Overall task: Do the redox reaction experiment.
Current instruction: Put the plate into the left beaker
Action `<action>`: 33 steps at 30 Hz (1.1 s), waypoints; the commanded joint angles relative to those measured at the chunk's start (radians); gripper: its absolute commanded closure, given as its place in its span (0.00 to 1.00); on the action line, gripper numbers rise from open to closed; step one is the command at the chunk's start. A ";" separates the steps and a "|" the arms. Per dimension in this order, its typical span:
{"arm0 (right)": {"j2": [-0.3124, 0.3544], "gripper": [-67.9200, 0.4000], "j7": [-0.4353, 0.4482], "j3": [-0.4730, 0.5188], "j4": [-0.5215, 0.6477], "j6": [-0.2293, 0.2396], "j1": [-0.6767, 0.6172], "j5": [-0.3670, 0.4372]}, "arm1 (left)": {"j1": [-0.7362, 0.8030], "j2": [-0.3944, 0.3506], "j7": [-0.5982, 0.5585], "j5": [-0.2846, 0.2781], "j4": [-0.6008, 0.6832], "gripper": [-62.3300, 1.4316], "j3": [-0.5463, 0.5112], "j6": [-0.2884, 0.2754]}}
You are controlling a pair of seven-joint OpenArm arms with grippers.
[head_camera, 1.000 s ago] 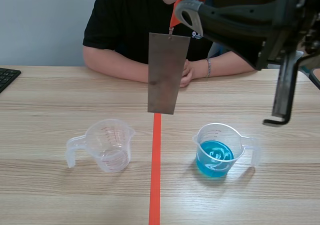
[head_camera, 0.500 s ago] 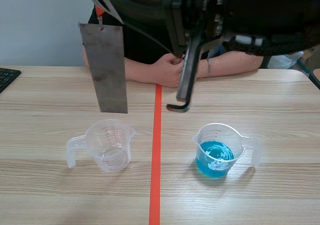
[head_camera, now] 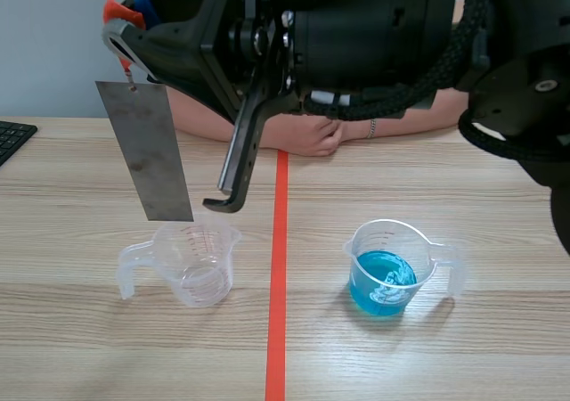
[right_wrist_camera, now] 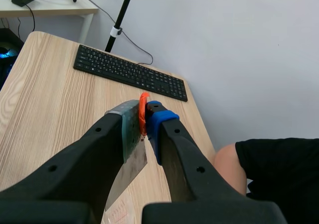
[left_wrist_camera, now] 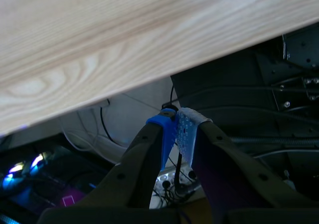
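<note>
This is looking like a robotics test room set up in an office-like space. A pale wood-grain counter (head_camera: 499, 178) is carrying an orange-red tape line (head_camera: 277, 330), an empty measuring cup (head_camera: 191, 258) and a measuring cup of blue liquid (head_camera: 385, 276). A black keyboard (right_wrist_camera: 130, 73) is lying at the counter's end by a plain pale wall (right_wrist_camera: 224, 35). A stand pole (right_wrist_camera: 122, 17) is rising there, cables (left_wrist_camera: 89, 140) are trailing under the counter near glowing computer lights (left_wrist_camera: 15, 171), and a person (head_camera: 303, 138) is sitting across.
</note>
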 commanded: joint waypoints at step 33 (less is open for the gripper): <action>-0.078 0.97 0.061 -0.028 -0.218 -0.010 0.020 -0.083 | 0.008 0.004 -0.092 0.104 -0.040 0.10 -0.002 -0.025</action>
